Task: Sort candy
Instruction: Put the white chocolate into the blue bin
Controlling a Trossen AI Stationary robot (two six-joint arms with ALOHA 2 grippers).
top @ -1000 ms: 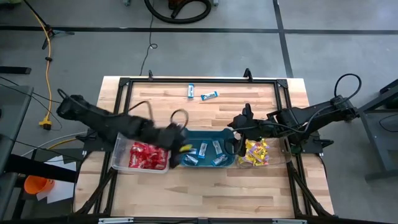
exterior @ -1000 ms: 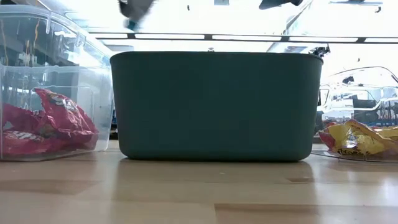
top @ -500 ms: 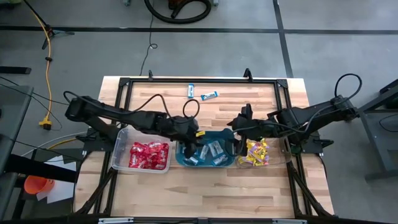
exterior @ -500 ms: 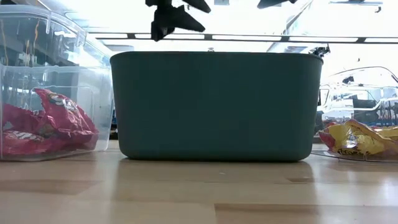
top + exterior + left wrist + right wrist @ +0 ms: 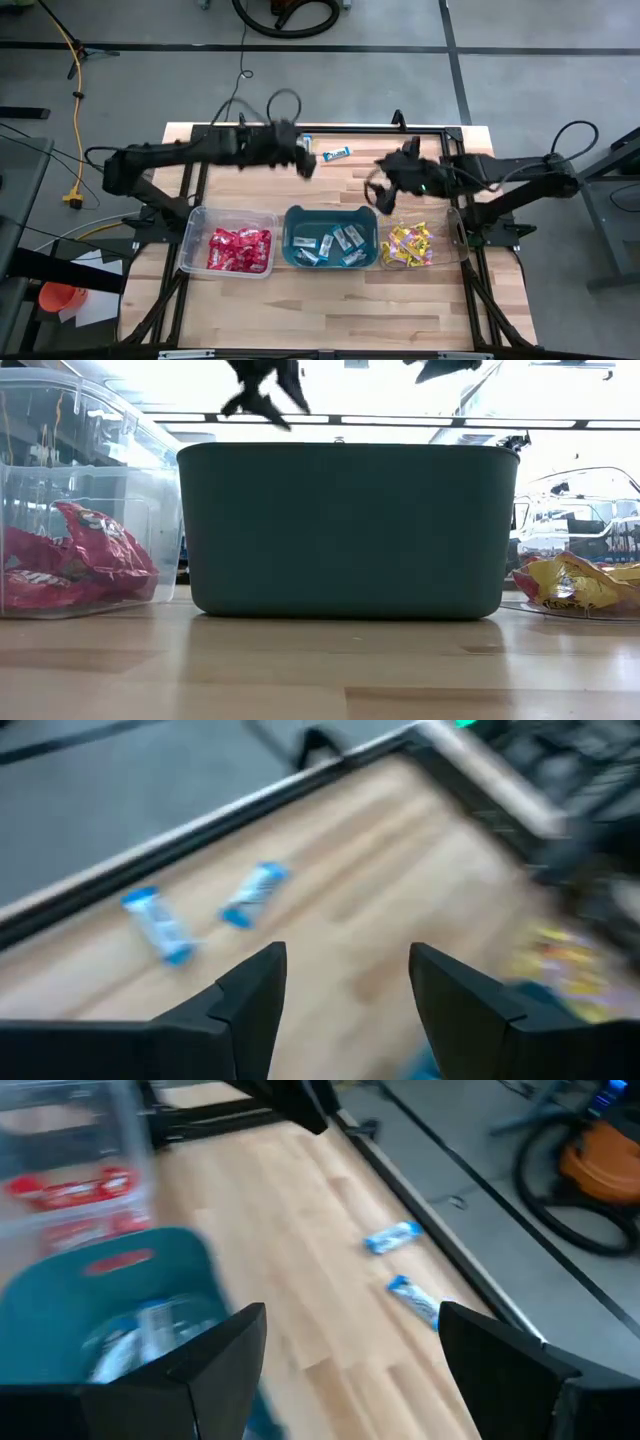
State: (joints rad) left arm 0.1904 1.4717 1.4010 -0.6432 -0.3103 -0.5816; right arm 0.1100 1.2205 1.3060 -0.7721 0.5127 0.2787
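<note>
Two blue-and-white candy packets (image 5: 337, 153) lie flat on the wood near the table's far edge, also in the left wrist view (image 5: 255, 892) and the right wrist view (image 5: 392, 1237). My left gripper (image 5: 308, 166) hovers open just on their near side, with nothing between its fingers (image 5: 345, 980). My right gripper (image 5: 374, 193) hangs open and empty above the table behind the teal tub (image 5: 330, 238), which holds several blue-and-white packets. Red candy fills the clear bin (image 5: 230, 250) on the left. Yellow candy lies in the clear bin (image 5: 412, 245) on the right.
The three containers stand in a row across the table's middle, with bare wood on their near and far sides. A black frame rail (image 5: 330, 128) runs along the far edge. In the low view the teal tub (image 5: 345, 530) blocks the sight of the far side.
My left gripper has swung from above the teal tub's left end toward the table's far edge and the two loose packets, rising a little and turning. My right gripper has drifted from over the tub's right rim toward the far edge.
</note>
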